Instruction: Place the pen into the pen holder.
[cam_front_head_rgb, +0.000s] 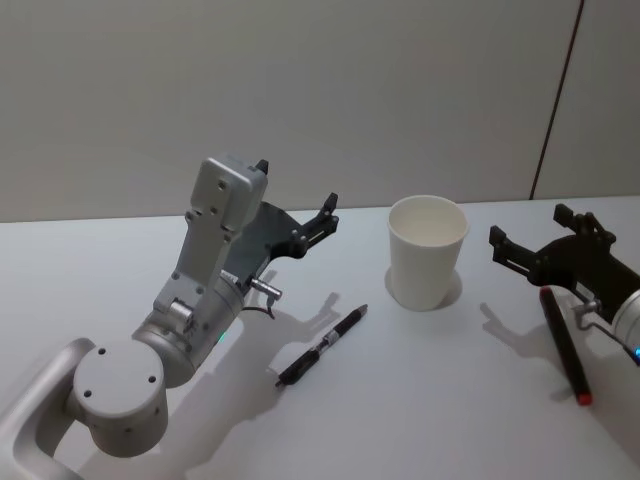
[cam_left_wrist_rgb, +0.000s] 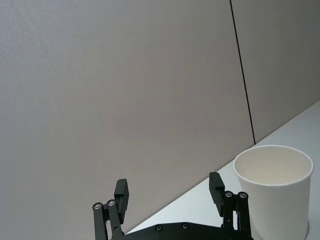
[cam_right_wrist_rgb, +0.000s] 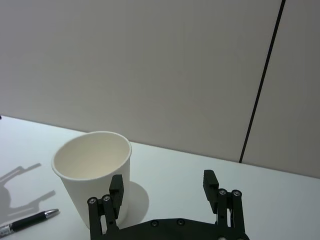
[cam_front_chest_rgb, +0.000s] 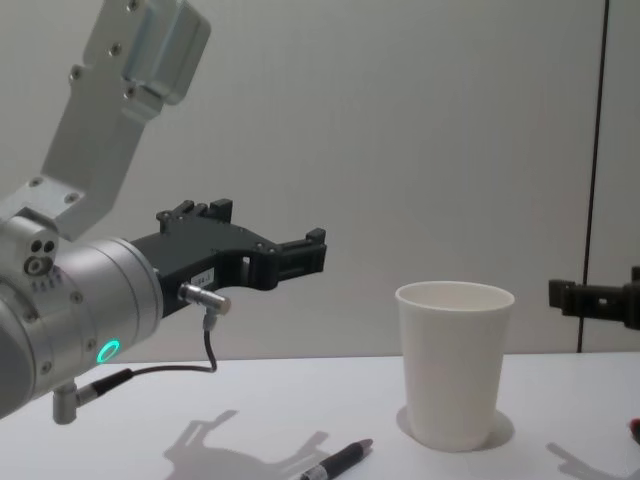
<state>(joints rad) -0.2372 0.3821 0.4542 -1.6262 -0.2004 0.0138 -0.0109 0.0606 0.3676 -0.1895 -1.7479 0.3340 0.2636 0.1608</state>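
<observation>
Where it lies, the black pen (cam_front_head_rgb: 322, 346) angles toward the pen holder (cam_front_head_rgb: 426, 255).

— What's behind the work on your end?

— On my head feed, a plain grey-beige wall (cam_front_head_rgb: 300, 90) fills the upper half of the frame, matte and bare. A thin dark seam (cam_front_head_rgb: 556, 100) runs down it at the upper right, leaning a little, and splits it into two panels.

— And below that?

— A white surface (cam_front_head_rgb: 420, 400) takes the lower half and meets the wall in a straight line across the middle. I see soft grey shadows on it, and the light looks even, with no glare.
</observation>
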